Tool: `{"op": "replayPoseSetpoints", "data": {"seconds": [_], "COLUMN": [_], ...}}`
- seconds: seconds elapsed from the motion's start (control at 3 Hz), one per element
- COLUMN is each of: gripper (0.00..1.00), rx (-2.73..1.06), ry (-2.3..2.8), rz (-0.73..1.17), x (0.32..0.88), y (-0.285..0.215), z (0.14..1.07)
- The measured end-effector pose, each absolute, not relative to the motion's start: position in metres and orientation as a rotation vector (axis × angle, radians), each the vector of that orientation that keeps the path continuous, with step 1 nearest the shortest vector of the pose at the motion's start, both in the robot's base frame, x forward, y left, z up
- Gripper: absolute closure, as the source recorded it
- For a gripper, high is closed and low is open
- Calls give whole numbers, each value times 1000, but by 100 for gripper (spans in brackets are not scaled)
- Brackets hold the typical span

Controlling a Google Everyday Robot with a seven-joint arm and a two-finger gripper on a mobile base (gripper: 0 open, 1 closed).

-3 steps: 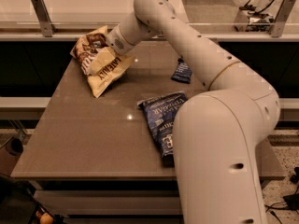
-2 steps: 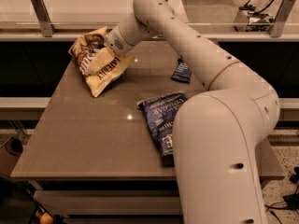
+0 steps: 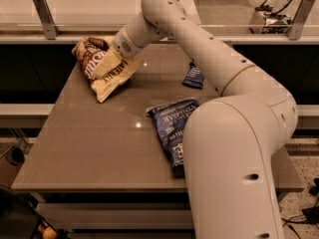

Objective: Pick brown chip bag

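Your gripper (image 3: 110, 58) was on the brown chip bag (image 3: 110, 77) at the table's (image 3: 89, 148) far left corner. You could not tell whether it had a hold; the lift remained.

Jaws: set at the brown chip bag (image 3: 102, 66), far-left on the counter (image 3: 84, 148). To the right of the jaws, well apart, are laid a small blue packet (image 3: 193, 76) and a blue chip bag (image 3: 172, 128). Bare counter is seen on the camera side of the jaws.

Tool (image 3: 107, 62) at chip bag (image 3: 113, 76) — far-left on table (image 3: 99, 138) (larger bag (image 3: 172, 128) right)
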State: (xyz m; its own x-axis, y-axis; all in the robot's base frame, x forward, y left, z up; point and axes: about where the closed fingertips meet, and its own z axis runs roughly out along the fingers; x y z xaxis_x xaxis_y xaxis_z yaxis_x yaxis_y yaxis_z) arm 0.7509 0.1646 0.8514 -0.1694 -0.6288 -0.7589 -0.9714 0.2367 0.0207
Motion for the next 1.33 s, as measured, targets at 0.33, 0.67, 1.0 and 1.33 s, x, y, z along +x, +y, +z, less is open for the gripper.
{"op": "replayPoseSetpoints", "data": {"seconds": [0.33,0.67,1.0,1.33], "gripper": [100,100,100,100], "rx": [-1464,-1465,-1465,-1464], "ry": [1882,1882,1882,1882], "rz": [697,697,697,697], "x": [751,751,751,751], "y": [165,165,165,165], "z": [852,852,854,854]}}
